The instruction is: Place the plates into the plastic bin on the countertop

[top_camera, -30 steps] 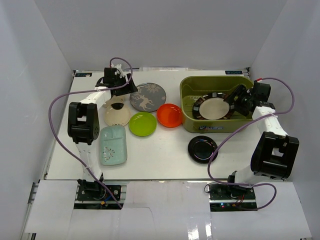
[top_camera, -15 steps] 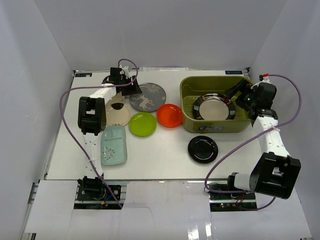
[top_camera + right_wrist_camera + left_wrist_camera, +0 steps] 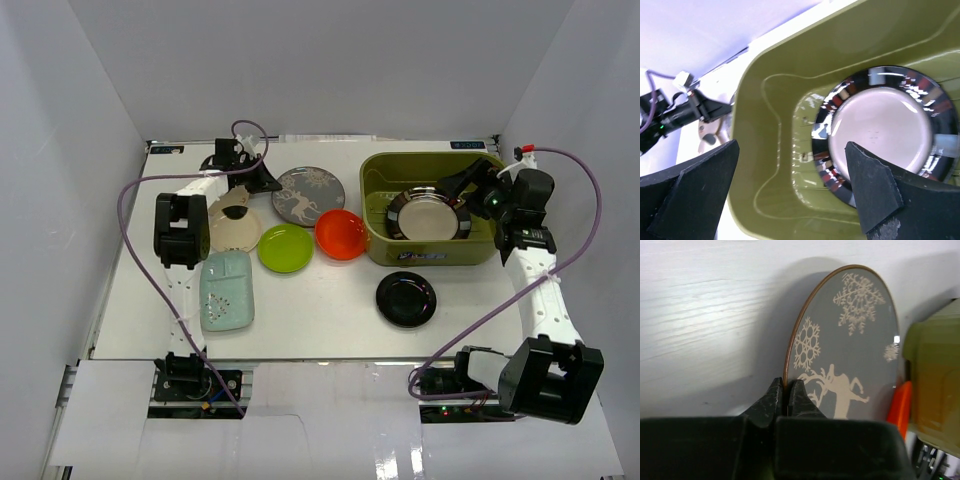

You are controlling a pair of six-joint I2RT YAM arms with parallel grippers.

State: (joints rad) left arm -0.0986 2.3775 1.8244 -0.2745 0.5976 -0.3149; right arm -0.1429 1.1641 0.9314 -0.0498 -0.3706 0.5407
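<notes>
The left claw [image 3: 786,390] is pinched closed on the left rim of the grey deer plate [image 3: 850,345]. This plate is a thin, glossy round with pale snowflakes and a brown edge. It sits near the far edge of the white surface [image 3: 320,325], left of the olive plastic bin [image 3: 378,168]. The right claw [image 3: 791,146] stands wide open above the bin by the far right corner, over a dark-rimmed cream plate [image 3: 880,130] whose mirror-like rim rests on the bin's ribbed floor. The print [image 3: 415,256] on the bin's near wall is too small to read.
</notes>
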